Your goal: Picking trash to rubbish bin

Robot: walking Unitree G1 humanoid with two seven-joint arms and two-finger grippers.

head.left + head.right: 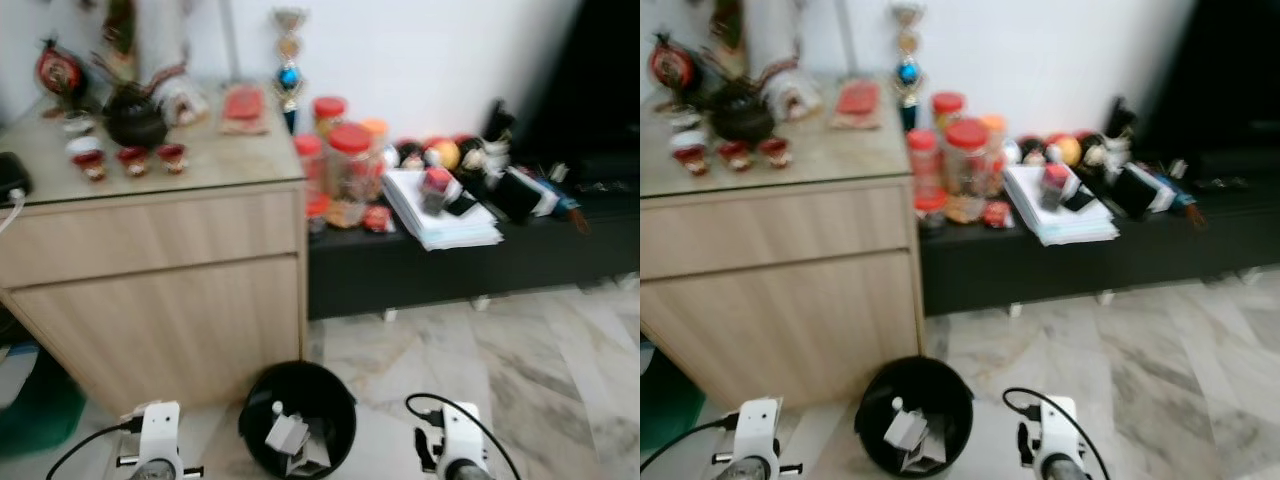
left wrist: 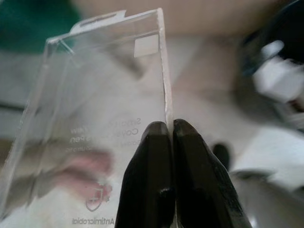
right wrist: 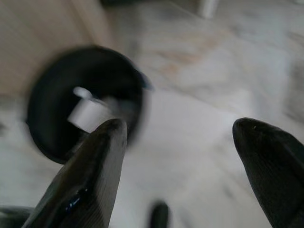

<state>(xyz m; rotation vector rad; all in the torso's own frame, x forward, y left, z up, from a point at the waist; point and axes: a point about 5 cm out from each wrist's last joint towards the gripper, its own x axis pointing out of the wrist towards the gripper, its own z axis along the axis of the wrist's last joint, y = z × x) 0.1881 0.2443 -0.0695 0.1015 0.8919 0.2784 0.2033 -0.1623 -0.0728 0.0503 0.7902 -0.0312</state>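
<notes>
A round black rubbish bin (image 1: 298, 415) stands on the marble floor in front of the wooden cabinet, with white scraps (image 1: 290, 437) inside it. My left gripper (image 2: 172, 130) is shut on the edge of a clear plastic package (image 2: 95, 104) with faint printed text. The left wrist (image 1: 158, 438) sits low, just left of the bin. My right gripper (image 3: 178, 142) is open with nothing between its fingers, above the floor beside the bin (image 3: 83, 102). Its wrist (image 1: 458, 445) sits to the bin's right.
A light wooden cabinet (image 1: 160, 290) with ornaments on top stands behind the bin. A low black bench (image 1: 470, 260) to the right carries red-lidded jars (image 1: 345, 165), papers and clutter. A green object (image 1: 35, 410) lies at the far left. Open marble floor (image 1: 520, 350) spreads right.
</notes>
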